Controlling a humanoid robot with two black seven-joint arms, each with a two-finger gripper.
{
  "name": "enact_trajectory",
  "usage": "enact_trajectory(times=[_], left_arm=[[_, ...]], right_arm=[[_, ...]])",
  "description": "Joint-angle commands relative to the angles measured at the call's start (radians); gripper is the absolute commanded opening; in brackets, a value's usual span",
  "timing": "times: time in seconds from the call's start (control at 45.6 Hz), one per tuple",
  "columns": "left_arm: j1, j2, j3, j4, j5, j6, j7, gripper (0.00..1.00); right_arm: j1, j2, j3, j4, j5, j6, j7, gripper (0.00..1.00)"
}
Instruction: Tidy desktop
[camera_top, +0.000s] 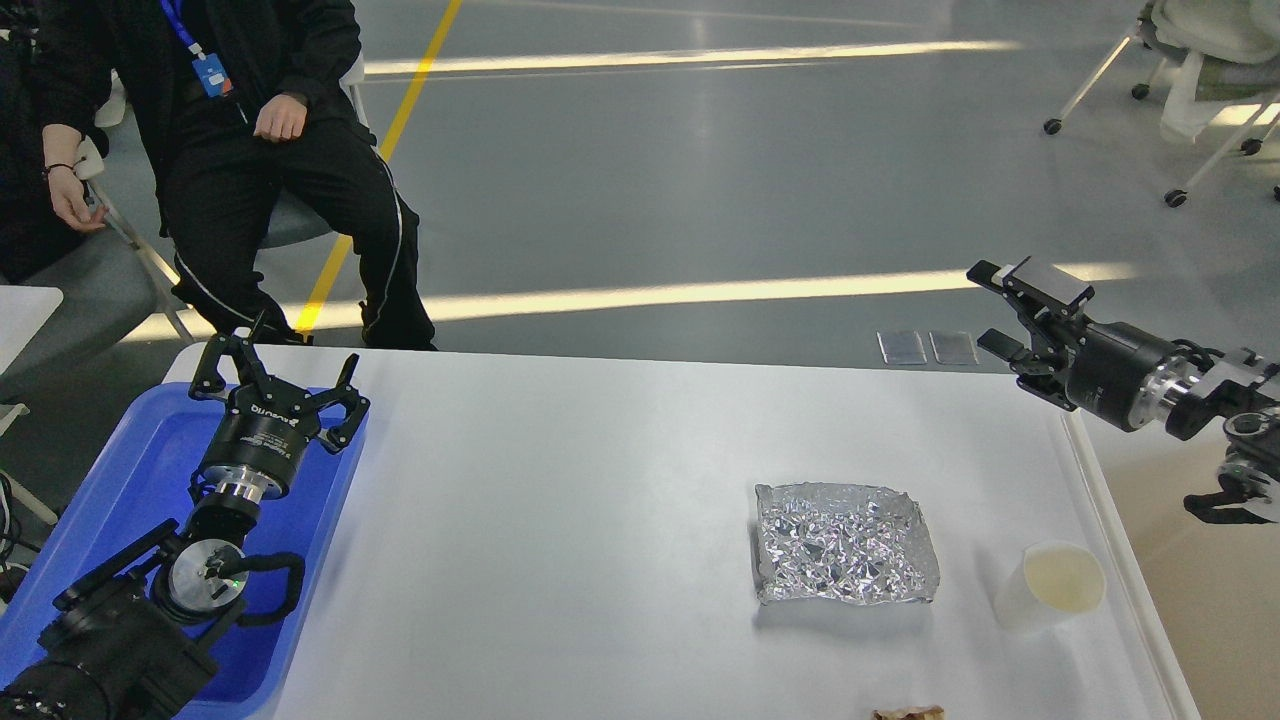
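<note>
The desktop (600, 520) is a wide white tabletop. A crumpled foil tray (845, 543) lies on it right of centre. A white paper cup (1050, 588) stands near the right edge. A brown scrap (908, 713) shows at the bottom edge. My left gripper (275, 375) is open and empty above the far end of the blue tray (130, 470). My right gripper (1000, 310) is open and empty, held in the air over the table's far right corner, well above the cup.
A cream-white bin (1200, 560) adjoins the table's right side. Two people sit on chairs (260, 150) beyond the far left corner. A small white table (25, 310) stands at the left. Wheeled chairs (1200, 90) stand far right.
</note>
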Motion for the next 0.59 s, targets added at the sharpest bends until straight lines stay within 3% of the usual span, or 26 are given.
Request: enact_trajectory(times=[0.0,0.329,0.395,0.57], left_arm=[[0.0,0.0,0.0,0.0,0.0,0.0,0.0,1.0],[0.0,0.0,0.0,0.0,0.0,0.0,0.001,1.0],[0.0,0.0,0.0,0.0,0.0,0.0,0.0,1.0],[0.0,0.0,0.0,0.0,0.0,0.0,0.001,1.0]], right_arm=[[0.116,-0.072,-0.144,0.058,-0.244,0.0,-0.001,1.0],[0.207,-0.104,-0.364,0.087,-0.507,-0.037,0.005,0.99],[0.203,-0.104,-0.4,0.093,-0.55,-0.113,0.01,0.98],[0.167,-0.106,-0.591,0.081,-0.63,-0.446,0.008,1.0]])
